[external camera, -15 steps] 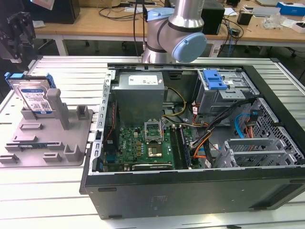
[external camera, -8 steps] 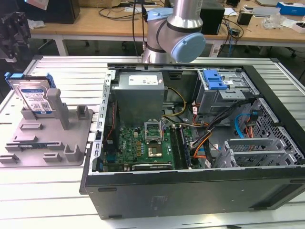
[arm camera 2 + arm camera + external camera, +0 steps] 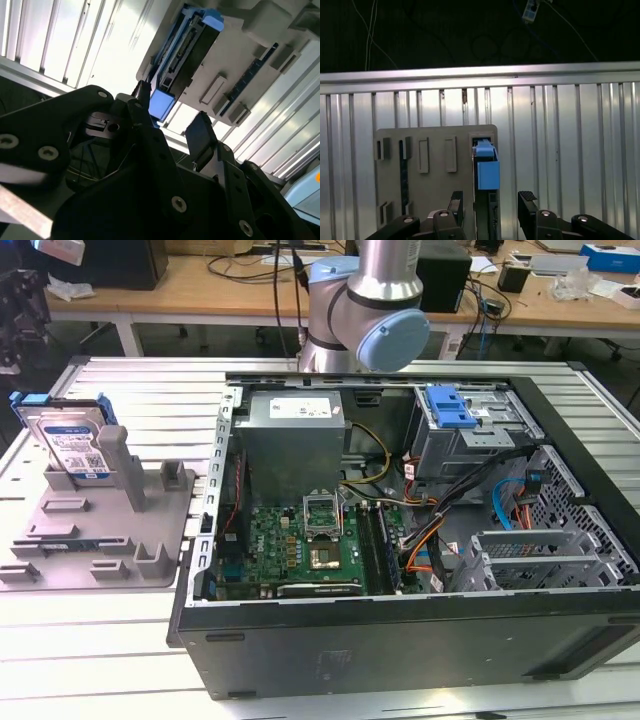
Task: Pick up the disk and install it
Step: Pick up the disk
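Disk (image 3: 75,445) stood on edge in the grey holder (image 3: 110,540). My 2 fingers (image 3: 526,198) hung open above it, not touching. It looked hard and breakable; its flat sides seemed best to grip.

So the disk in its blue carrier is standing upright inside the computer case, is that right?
Not quite. The disk does stand upright, but in the grey holder outside the computer case, to the exterior view's left of it, as the exterior view shows.
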